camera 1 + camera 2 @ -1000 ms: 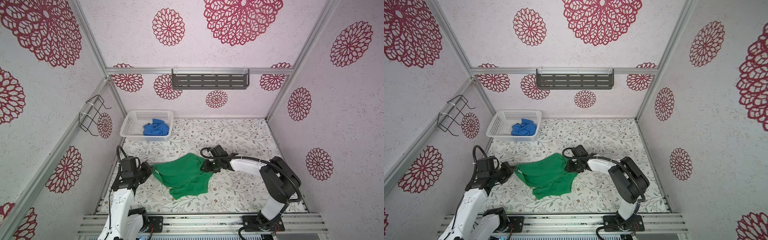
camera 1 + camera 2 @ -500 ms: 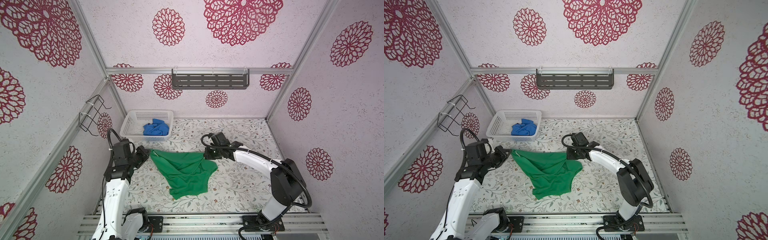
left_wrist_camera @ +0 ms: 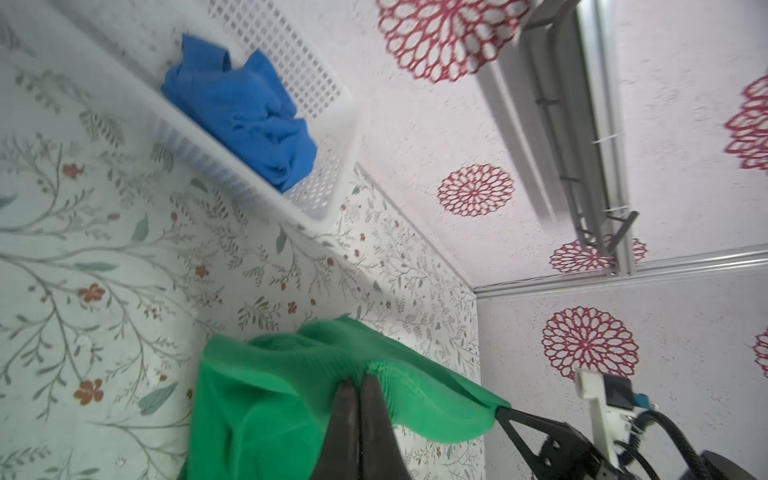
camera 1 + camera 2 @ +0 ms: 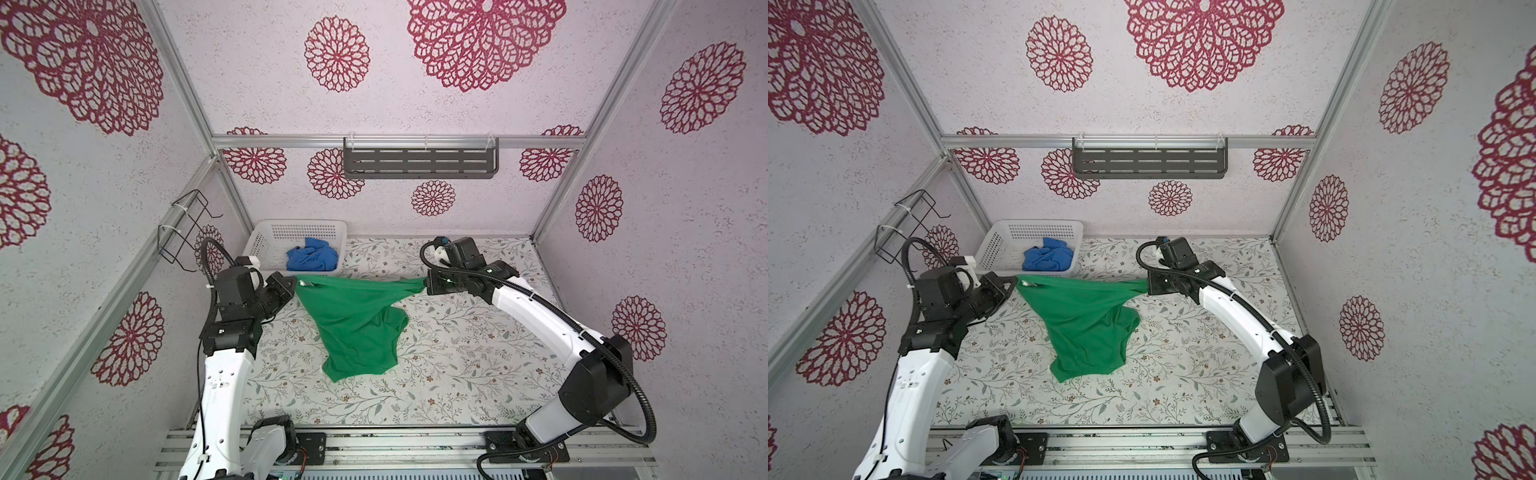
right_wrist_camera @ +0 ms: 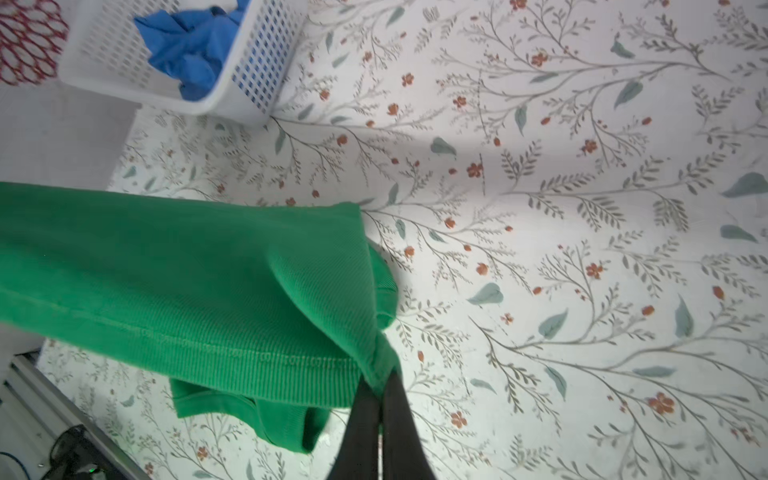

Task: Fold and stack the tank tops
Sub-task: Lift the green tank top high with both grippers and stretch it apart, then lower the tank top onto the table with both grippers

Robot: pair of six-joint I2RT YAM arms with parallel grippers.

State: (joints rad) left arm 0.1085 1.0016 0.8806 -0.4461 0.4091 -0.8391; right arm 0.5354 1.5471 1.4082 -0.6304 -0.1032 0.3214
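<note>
The green tank top hangs stretched between both grippers above the floral table, its lower part drooping onto the table. My left gripper is shut on one end of its top edge. At the opposite end my right gripper is shut on the cloth. The blue tank top lies crumpled in the white basket at the back left.
A dark slotted shelf hangs on the back wall and a black wire rack on the left wall. The basket stands just behind the left gripper. Aluminium rails run along the table's front edge.
Both arms have risen and moved toward the back, pulling apart. The green tank top went from bunched on the table to stretched taut between them. The right gripper closed on it.
</note>
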